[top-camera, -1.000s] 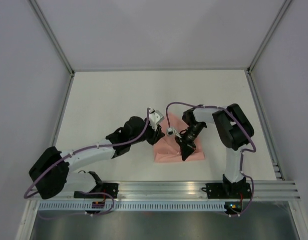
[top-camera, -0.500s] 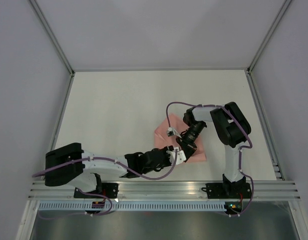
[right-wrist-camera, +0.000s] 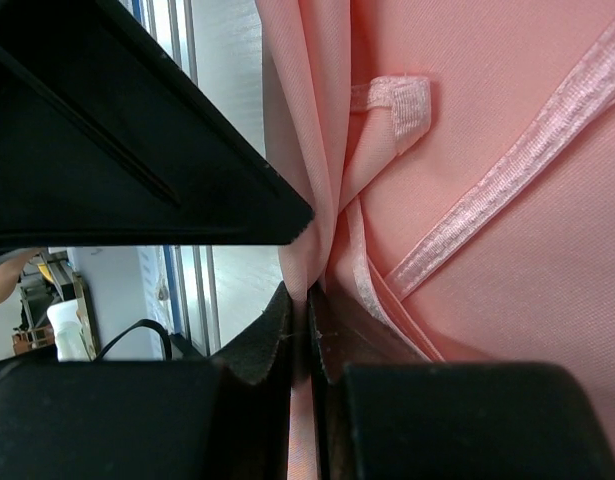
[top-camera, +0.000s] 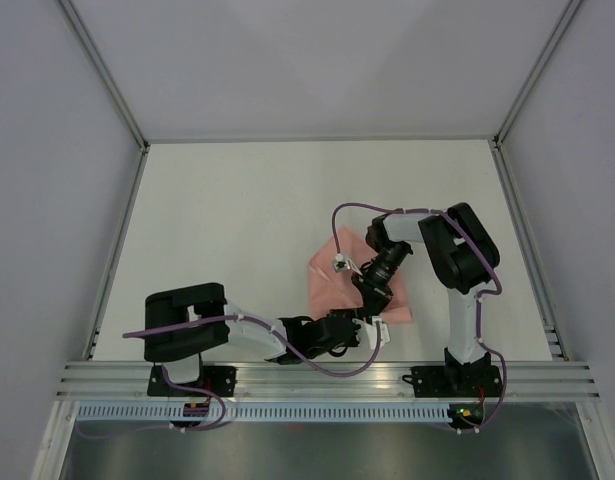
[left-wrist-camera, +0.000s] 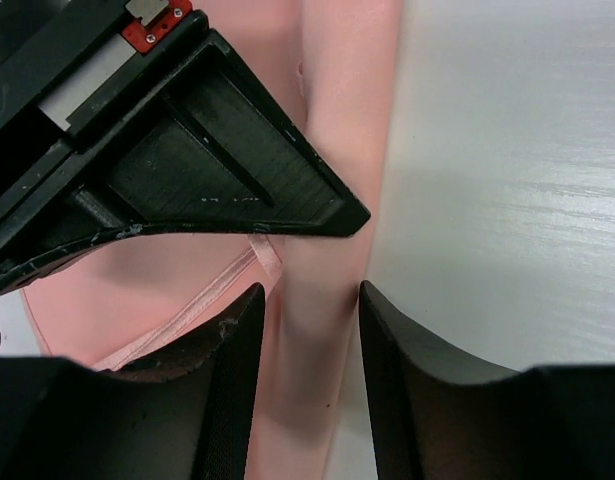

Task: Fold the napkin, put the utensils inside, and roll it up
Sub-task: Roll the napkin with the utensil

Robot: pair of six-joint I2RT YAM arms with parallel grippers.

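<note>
The salmon-pink napkin [top-camera: 325, 278] lies bunched on the white table, right of centre. My right gripper [top-camera: 371, 298] is shut on a raised fold of the napkin [right-wrist-camera: 487, 150], and the cloth is pinched flat between the right gripper's [right-wrist-camera: 309, 300] jaws. My left gripper [top-camera: 373, 326] is low at the napkin's near corner. In the left wrist view the left gripper [left-wrist-camera: 309, 335] stands open astride a narrow ridge of napkin [left-wrist-camera: 337, 120], just under a black finger [left-wrist-camera: 217, 170] of the right gripper. The utensils are out of view.
The white table [top-camera: 217, 220] is enclosed by grey walls at the back and on both sides. An aluminium rail [top-camera: 327, 378] carrying both arm bases runs along the near edge. A purple cable [top-camera: 352, 208] loops above the right wrist.
My left arm has swung from the napkin's left side round to its near corner, and its jaws have widened. The right gripper has stayed shut on the fold.
</note>
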